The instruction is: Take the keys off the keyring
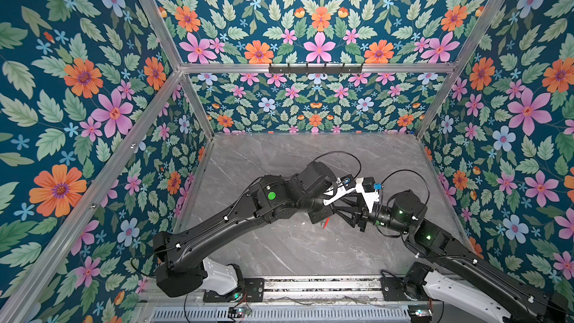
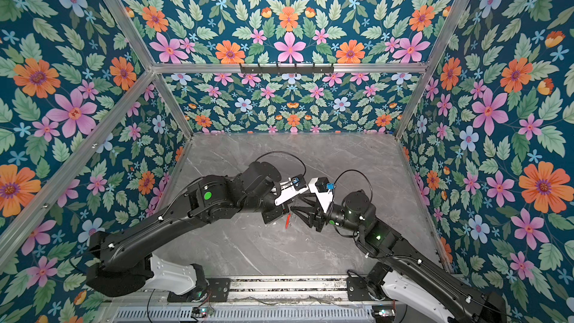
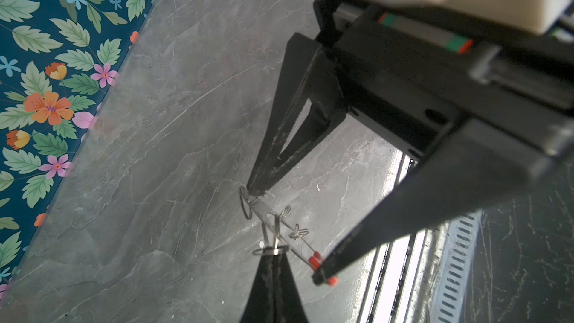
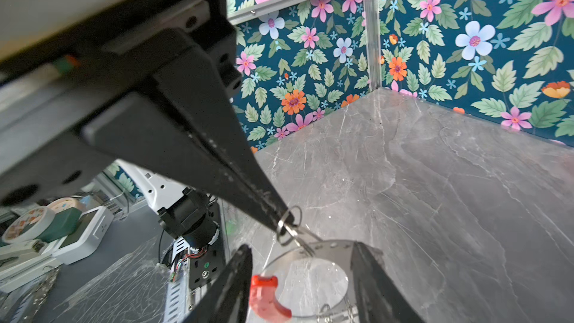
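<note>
The keyring, a thin grey hoop with a red sleeve, hangs above the table. My right gripper spans it, one finger beside the sleeve and the other on the far arc. In the left wrist view the hoop appears edge-on between those fingertips. My left gripper is shut on a small split ring carrying a silvery wire clip that still reaches to the hoop. More small wire attachments hang on the hoop. In both top views only the sleeve shows.
Both arms meet over the middle of the grey marble table. Floral walls close the left, back and right sides. A metal rail runs along the front edge. A black hook rack hangs high on the back wall.
</note>
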Motion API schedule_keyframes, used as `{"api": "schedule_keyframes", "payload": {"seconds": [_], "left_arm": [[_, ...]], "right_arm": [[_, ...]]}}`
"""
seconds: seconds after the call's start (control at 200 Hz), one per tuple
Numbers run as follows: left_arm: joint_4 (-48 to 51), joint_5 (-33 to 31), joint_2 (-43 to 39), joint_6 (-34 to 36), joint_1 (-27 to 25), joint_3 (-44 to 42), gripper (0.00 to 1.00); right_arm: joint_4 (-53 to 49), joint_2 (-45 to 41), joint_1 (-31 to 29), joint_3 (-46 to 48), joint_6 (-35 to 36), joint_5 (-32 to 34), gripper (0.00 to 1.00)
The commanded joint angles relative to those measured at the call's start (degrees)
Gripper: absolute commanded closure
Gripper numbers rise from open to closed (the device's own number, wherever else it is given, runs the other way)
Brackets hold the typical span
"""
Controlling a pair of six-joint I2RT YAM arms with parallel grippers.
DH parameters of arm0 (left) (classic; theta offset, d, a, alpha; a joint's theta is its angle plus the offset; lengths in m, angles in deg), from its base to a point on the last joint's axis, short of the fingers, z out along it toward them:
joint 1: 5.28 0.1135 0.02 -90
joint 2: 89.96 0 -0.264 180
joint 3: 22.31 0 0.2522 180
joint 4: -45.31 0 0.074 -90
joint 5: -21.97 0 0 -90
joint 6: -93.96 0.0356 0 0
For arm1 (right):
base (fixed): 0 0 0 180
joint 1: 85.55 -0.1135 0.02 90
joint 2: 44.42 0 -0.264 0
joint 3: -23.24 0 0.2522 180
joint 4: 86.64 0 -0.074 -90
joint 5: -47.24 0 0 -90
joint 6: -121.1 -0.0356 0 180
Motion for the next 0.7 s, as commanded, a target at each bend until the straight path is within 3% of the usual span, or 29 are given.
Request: {"api": "schedule_keyframes", "payload": {"seconds": [0.0, 0.405, 0.695], "left_arm": [[-0.1, 0.8, -0.1, -0.4, 0.0, 0.3, 1.00], [-1.1, 1.5, -1.7, -0.2, 0.0, -1.1, 1.00], [-2.5, 0.6, -3.1, 0.1, 0.0, -2.6, 1.00]], "right_arm": [[2.3, 0.2, -0.1, -0.6, 0.8, 4.1, 0.50], [0.8, 0.6, -0.2, -1.5, 1.3, 7.6, 0.52], [-0.2, 0.1, -0.1, -1.9, 1.6, 6.5, 0.51]]}}
